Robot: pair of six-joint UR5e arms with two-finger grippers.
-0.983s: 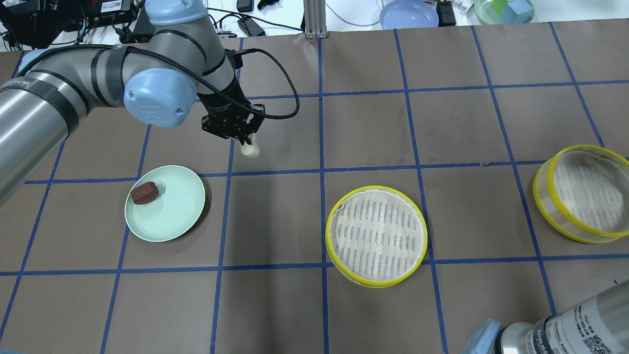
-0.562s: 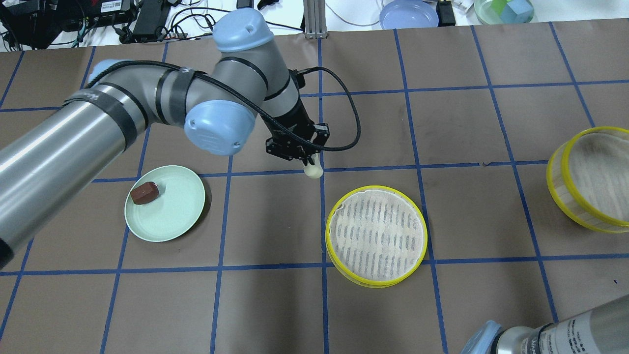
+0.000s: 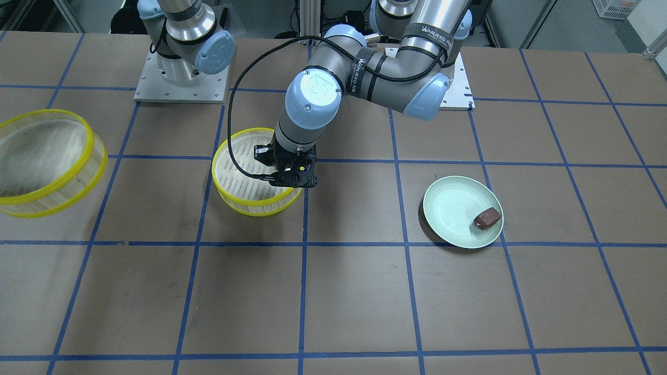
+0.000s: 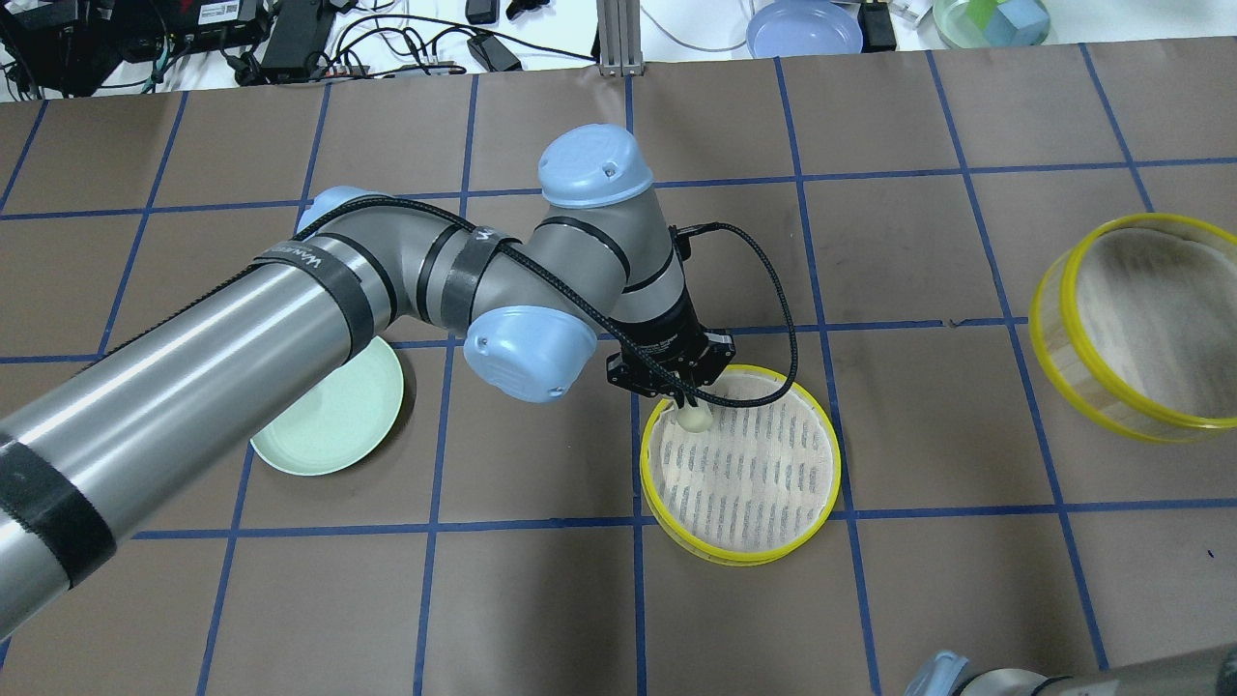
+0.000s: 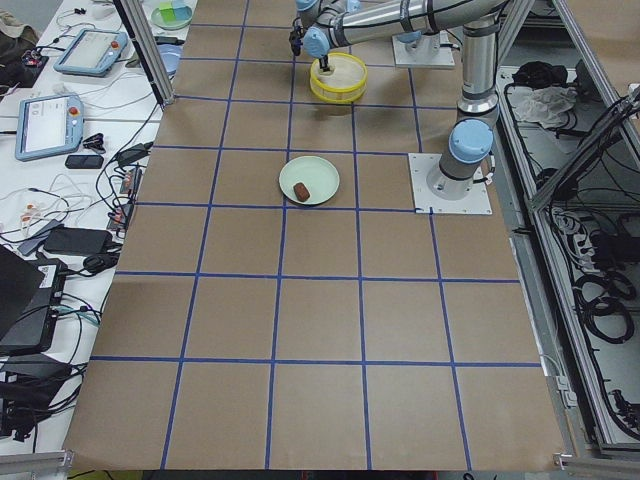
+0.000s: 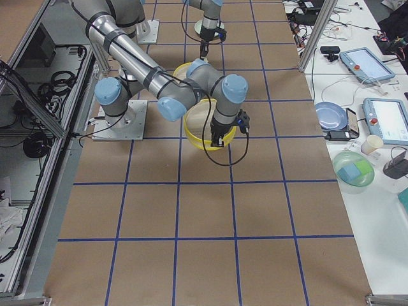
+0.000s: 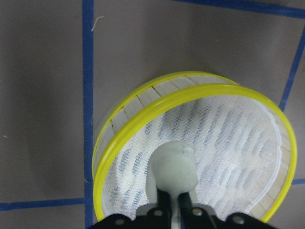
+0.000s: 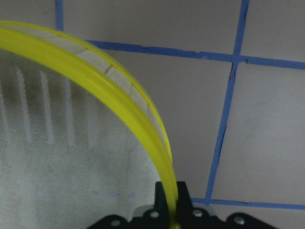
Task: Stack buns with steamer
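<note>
Left fingers (image 7: 163, 206) pinch the cream bun (image 4: 694, 418) just inside the centre steamer tray (image 4: 763, 478) rim, right fingers (image 8: 183, 200) clamp the spare tray (image 4: 1063, 338) rim; advise centring, lowering close, then releasing gently.

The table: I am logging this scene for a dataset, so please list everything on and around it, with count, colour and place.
centre tray: 1, yellow rim, white slatted floor, on the table's middle.
tilted tray: 1, same colours, at the robot's right, held by its rim.
cream bun: 1, pale cream, held over the centre tray, near its rim.
green plate: 1, pale green, on the robot's left side.
brown bun: 1, reddish-brown, on the green plate.
blue plate: 1, blue, on the bench beyond the table.
clear bowl: 1, holds green and blue blocks, same bench.
left gripper: 1, black, shut on the cream bun.
right gripper: 1, black, shut on the tilted tray's rim.
</note>
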